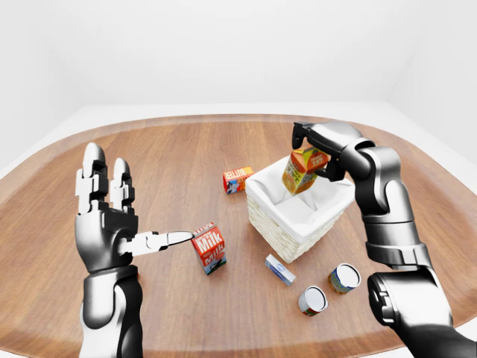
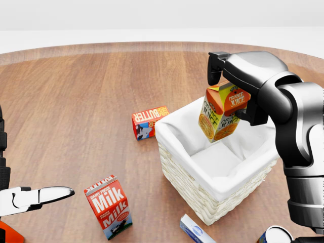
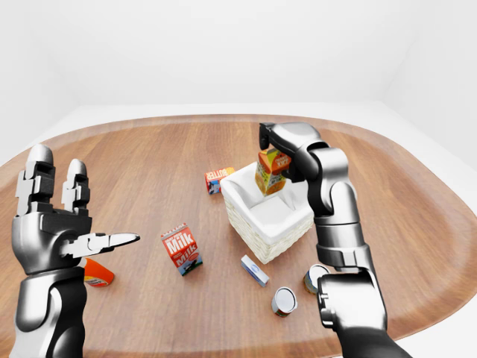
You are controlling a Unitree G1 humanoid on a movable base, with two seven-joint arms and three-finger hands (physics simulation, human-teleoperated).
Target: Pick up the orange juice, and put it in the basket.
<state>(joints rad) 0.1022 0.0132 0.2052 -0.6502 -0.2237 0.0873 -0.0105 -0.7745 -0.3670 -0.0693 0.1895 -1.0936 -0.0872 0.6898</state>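
Juice over basket
Right hand grips the tilted juice just under its fingers, above the basket; left hand open.

A broad, round-edged wooden bench carries a scatter of groceries. A square white wicker basket with a white cloth lining stands right of centre in the head view. Just beside its upper-left corner lies a small red butter carton; to its lower left a red milk carton stands upright. A small blue-and-white box lies below the basket, near two tin cans standing upright.
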